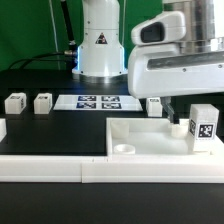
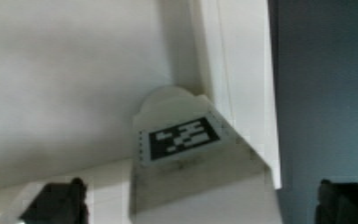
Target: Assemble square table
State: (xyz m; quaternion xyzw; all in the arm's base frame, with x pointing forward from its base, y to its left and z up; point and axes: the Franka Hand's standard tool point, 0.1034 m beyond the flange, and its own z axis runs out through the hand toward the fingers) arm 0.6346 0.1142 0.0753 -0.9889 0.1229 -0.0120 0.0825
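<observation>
Exterior view: square slab (image 1: 150, 140) lies on black counter (image 1: 60, 125) toward exterior view's right, near edge against low border wall (image 1: 50, 165). Tagged leg (image 1: 203, 125) stands upright on slab's right part, under arm's white head (image 1: 175, 60). Far side: left leg (image 1: 15, 101) & next leg (image 1: 42, 101) left of marker board (image 1: 98, 101), third leg (image 1: 155, 105) right of it.

Wrist view: pincer (image 2: 199, 205) wide; dark fingers flank tagged leg w/ gaps both sides, no contact. Slab rim runs alongside leg.
</observation>
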